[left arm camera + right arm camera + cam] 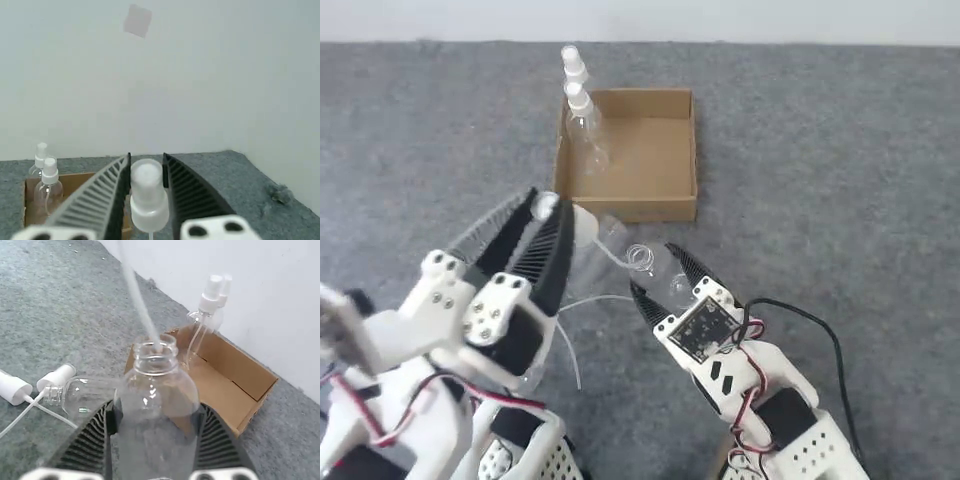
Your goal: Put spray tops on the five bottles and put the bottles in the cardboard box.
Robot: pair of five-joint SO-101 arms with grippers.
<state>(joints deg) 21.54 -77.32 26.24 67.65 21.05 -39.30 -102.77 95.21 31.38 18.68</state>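
My left gripper (146, 160) pinched a spray top (147, 195), my right gripper (156, 412) an open bottle (155, 390). Right wrist view added a lying bottle (85, 392). The box (630, 210) held two capped bottles (588, 125).

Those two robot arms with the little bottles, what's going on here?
The left gripper holds a white spray top in its fingers, its thin tube dipping into the open neck of a clear bottle that the right gripper holds upright. Two capped bottles stand at the far corner of the cardboard box. On the carpet another bottle lies on its side.
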